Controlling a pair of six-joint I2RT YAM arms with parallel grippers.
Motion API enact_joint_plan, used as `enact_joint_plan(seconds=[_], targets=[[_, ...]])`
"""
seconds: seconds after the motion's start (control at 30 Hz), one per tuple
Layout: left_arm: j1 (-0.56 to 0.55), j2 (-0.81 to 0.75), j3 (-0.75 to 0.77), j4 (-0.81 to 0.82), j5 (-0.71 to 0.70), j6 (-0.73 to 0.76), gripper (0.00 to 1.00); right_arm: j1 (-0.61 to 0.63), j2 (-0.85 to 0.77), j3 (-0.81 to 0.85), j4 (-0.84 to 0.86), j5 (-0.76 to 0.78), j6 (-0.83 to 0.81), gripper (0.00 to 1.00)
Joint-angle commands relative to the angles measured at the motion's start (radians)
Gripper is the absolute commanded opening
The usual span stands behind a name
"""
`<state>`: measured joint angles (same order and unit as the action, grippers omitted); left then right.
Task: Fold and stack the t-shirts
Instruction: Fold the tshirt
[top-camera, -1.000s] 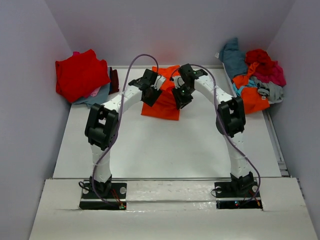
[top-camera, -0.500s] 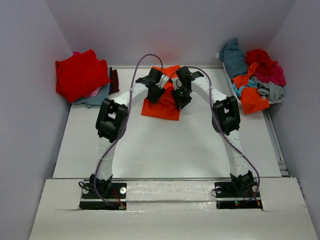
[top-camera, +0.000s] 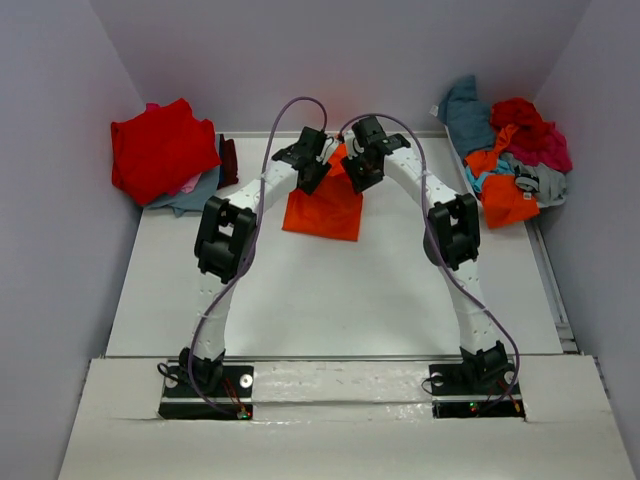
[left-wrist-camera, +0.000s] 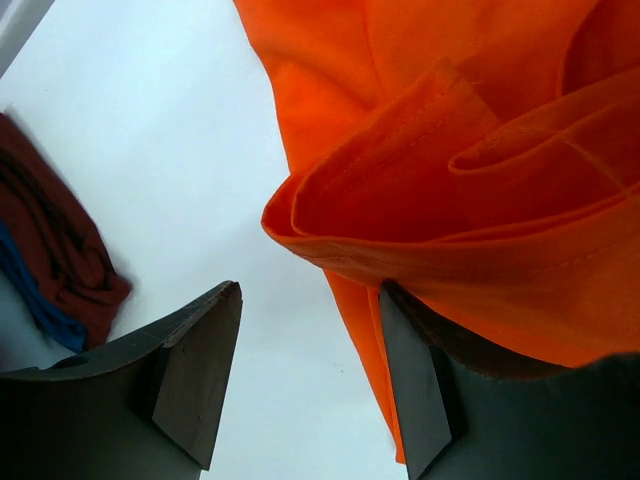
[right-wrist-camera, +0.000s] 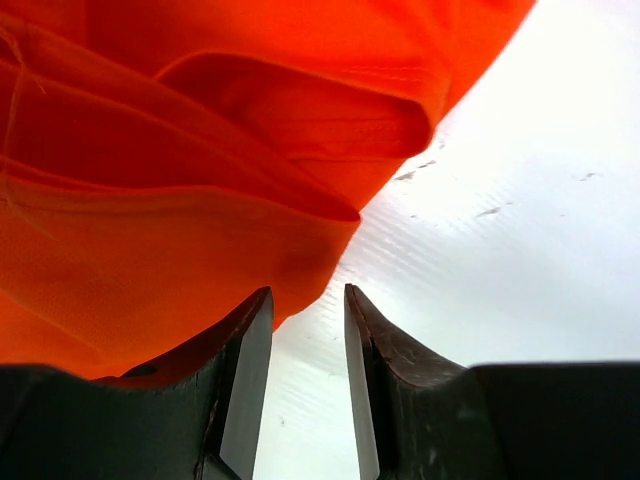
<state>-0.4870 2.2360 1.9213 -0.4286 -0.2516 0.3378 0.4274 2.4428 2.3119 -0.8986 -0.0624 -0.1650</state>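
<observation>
A bright orange t-shirt (top-camera: 325, 212) lies folded on the white table at the centre back. Both grippers hover over its side edges. My left gripper (top-camera: 312, 170) is open; in the left wrist view the orange t-shirt (left-wrist-camera: 450, 180) bulges in folds over the right finger, and table and a strip of the t-shirt show between the left gripper (left-wrist-camera: 310, 300) jaws. My right gripper (top-camera: 362, 165) is open by a narrow gap. In its wrist view the orange t-shirt (right-wrist-camera: 180, 200) covers the left finger, and the right gripper (right-wrist-camera: 308, 295) has only table in its gap.
A folded red t-shirt (top-camera: 160, 150) tops a stack at the back left, with a dark red cloth (top-camera: 229, 160) beside it. A loose heap of t-shirts (top-camera: 510, 150) in red, orange, teal, magenta and grey sits at the back right. Walls close in on three sides.
Both grippers moved toward the far edge of the orange t-shirt. The right jaws widened a little. The left jaws stayed as they were.
</observation>
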Motion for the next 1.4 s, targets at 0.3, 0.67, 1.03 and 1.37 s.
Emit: enact_joint_plan(seconds=[0.3, 0.67, 1.03, 1.37], targets=[[0.002, 0.033, 0.055, 0.047, -0.178, -0.052, 0.70, 0.008, -0.014, 0.061, 0.069, 0.096, 0.016, 0.41], [0.002, -0.119, 0.018, 0.021, -0.164, -0.085, 0.71, 0.008, -0.120, -0.003, -0.022, -0.037, 0.062, 0.44], [0.002, -0.236, -0.160, -0.050, 0.078, -0.062, 0.70, 0.017, -0.096, -0.013, -0.066, -0.247, 0.104, 0.43], [0.002, -0.173, -0.203, -0.104, 0.225, -0.037, 0.69, 0.017, -0.002, -0.005, -0.074, -0.292, 0.133, 0.43]])
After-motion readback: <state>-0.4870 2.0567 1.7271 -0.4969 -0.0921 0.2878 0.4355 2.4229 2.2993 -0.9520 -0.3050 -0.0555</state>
